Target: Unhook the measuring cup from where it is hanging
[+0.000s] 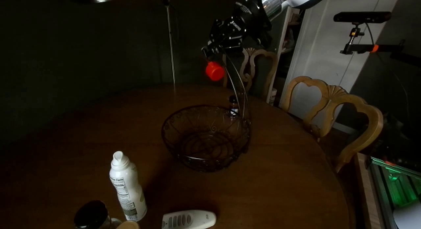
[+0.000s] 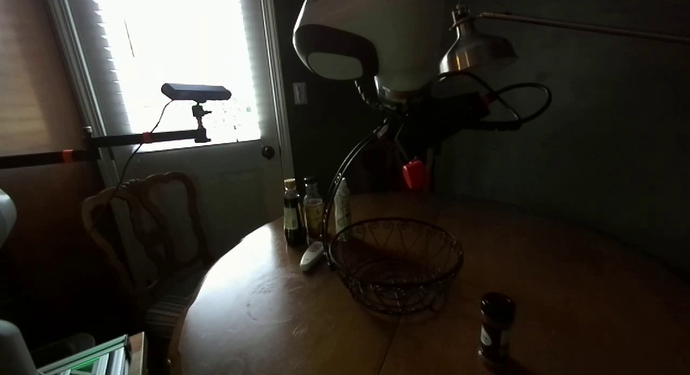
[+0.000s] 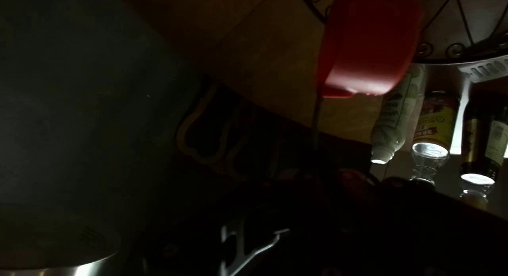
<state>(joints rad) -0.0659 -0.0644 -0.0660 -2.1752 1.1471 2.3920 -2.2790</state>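
The red measuring cup hangs in the air at the tip of my gripper, above the basket's far side. It also shows in the other exterior picture and large in the wrist view. Its thin metal handle runs into my dark gripper, whose fingers look close together around it. The curved wire stand rises from the basket, and its hook end is close beside my gripper. Dark gripper parts hide the handle's end, so I cannot tell whether it touches the hook.
The dark wire basket stands on the round wooden table. A spice jar stands near it. A white bottle, other bottles and a white remote are on the table. A metal lamp hangs near the arm.
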